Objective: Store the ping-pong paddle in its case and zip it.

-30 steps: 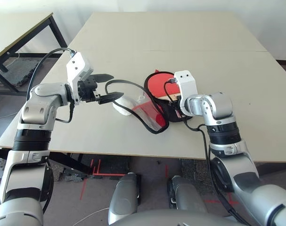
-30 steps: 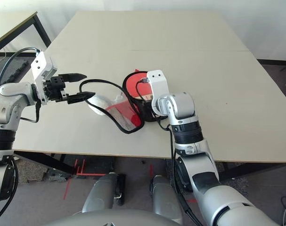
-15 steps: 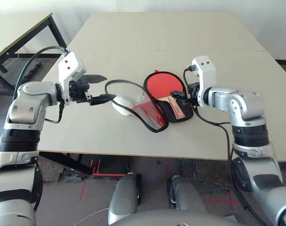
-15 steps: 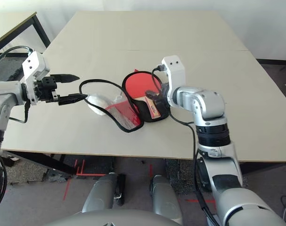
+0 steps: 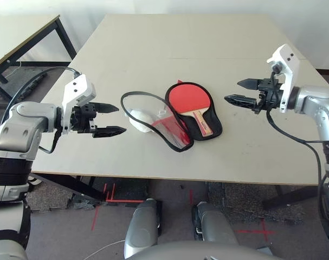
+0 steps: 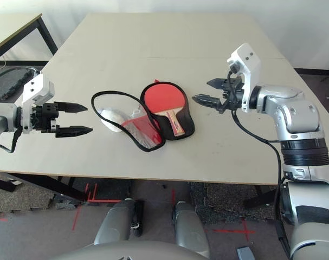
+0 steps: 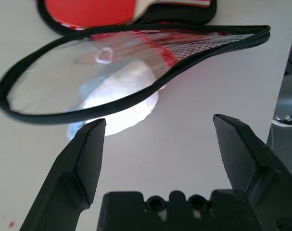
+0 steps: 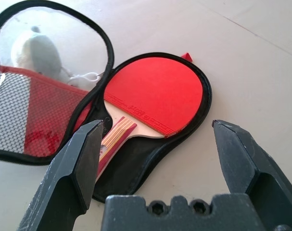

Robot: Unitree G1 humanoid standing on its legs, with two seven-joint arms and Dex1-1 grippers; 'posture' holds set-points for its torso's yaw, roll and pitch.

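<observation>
The ping-pong paddle lies red face up inside the open case, on its black half, with the wooden handle pointing toward the near table edge. The case's other half, red with mesh and a clear window, stands propped open to the left over a white plush toy. My left gripper hovers open, left of the case and apart from it. Out to the right of the case, my right gripper is open and empty, well clear of it.
The beige table stretches bare behind and to the right of the case. Its near edge runs just below the case. A second table stands at the far left across a gap.
My right gripper has let go at the case, opened and drawn back to the right. My left gripper has drawn back left and lower. The paddle now lies uncovered in the case.
</observation>
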